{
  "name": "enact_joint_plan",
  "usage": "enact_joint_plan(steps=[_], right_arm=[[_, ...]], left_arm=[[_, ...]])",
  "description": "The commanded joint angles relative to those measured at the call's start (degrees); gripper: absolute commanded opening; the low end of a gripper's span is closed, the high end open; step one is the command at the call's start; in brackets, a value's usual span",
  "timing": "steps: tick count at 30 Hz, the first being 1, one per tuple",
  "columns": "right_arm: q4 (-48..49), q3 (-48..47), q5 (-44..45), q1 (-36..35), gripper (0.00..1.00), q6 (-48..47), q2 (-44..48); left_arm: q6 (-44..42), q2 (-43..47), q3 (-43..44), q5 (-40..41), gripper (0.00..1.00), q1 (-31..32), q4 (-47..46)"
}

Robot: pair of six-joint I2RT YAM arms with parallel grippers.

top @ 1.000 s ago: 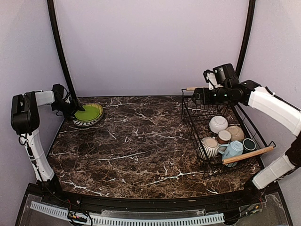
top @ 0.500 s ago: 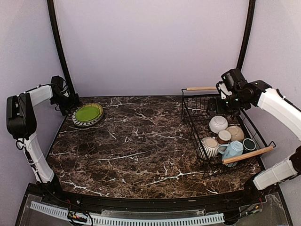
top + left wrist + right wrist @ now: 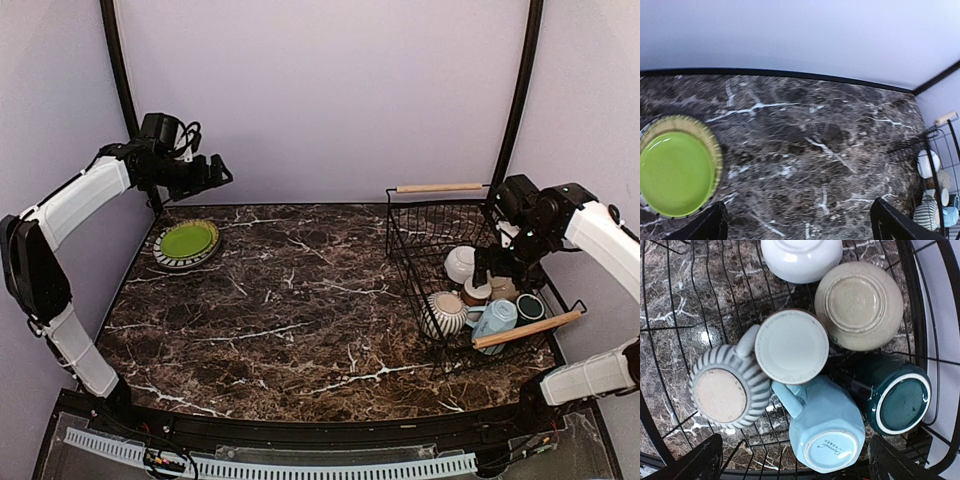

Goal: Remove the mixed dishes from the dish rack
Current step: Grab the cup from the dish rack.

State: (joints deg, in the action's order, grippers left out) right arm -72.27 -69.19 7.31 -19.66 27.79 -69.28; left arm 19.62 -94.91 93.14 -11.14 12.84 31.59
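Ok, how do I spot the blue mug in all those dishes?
Look right for the black wire dish rack. At its near end, the light blue mug lies between a striped grey mug and a dark green mug. It is the only pale blue piece.

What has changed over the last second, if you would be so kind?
The left gripper left the lime-green plate and rose, swinging rightward. The right gripper moved from the far end of the dish rack down over its dishes. Plate and dishes stayed put.
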Motion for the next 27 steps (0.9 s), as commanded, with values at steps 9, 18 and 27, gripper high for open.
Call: enact_joint_plan(steps=[9, 18, 27], right_arm=[[-6.6, 9.1, -3.0, 0.3, 0.91, 8.2, 3.4], [-3.2, 10.4, 1.1, 0.6, 0.91, 10.3, -0.6], [3.4, 13.3, 1.9, 1.2, 0.9, 10.5, -2.2]], left_arm=[[-5.5, 0.2, 2.1, 1.0, 0.99, 11.0, 2.5], [-6.4, 3.9, -2.3, 2.1, 0.99, 11.0, 0.6], [-6.2, 4.4, -3.0, 1.8, 0.99, 11.0, 0.1]])
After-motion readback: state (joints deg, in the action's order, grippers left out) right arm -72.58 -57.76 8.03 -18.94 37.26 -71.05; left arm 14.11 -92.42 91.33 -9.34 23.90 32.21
